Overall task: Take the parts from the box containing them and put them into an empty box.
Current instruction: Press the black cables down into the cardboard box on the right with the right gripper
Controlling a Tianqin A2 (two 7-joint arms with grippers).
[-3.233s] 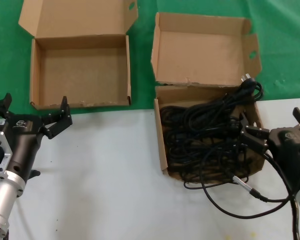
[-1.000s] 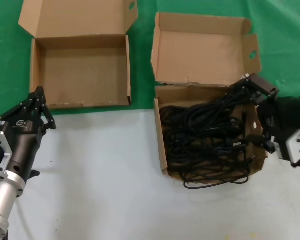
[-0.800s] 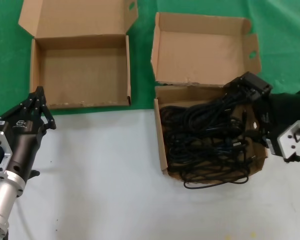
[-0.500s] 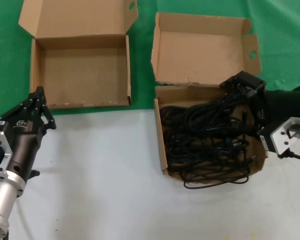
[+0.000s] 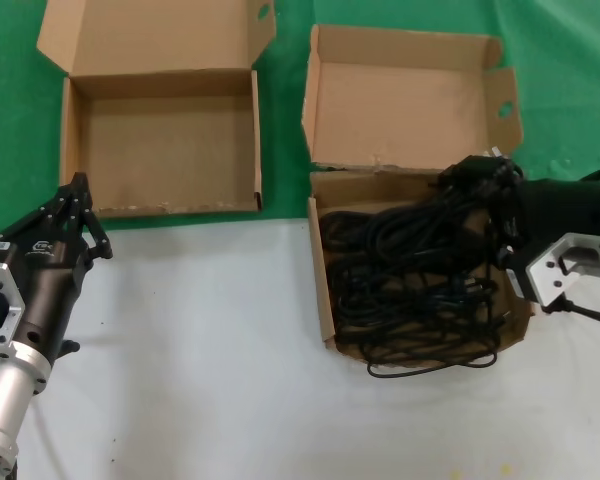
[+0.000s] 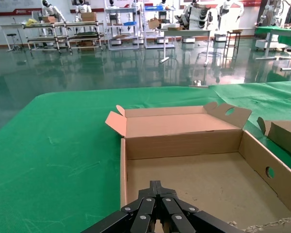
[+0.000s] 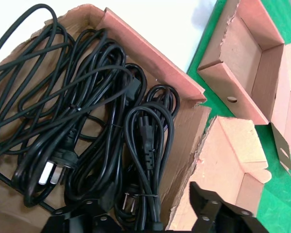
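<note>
Now right gripper [image 5: 477, 180] fingers spread over black cables [image 5: 410, 270] in torn-lid box [image 5: 323, 290] at 3 o'clock, wider empty box [image 5: 68, 150] at 10 o'clock, left gripper [image 5: 77, 205] pinched closed, holding nothing, at 8 o'clock

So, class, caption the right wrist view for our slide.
Open right gripper poised over coiled black power cables in the torn cardboard box.

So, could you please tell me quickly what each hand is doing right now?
Left hand: shut, holding nothing, near the empty box.
Right hand: open, over the cables.
</note>
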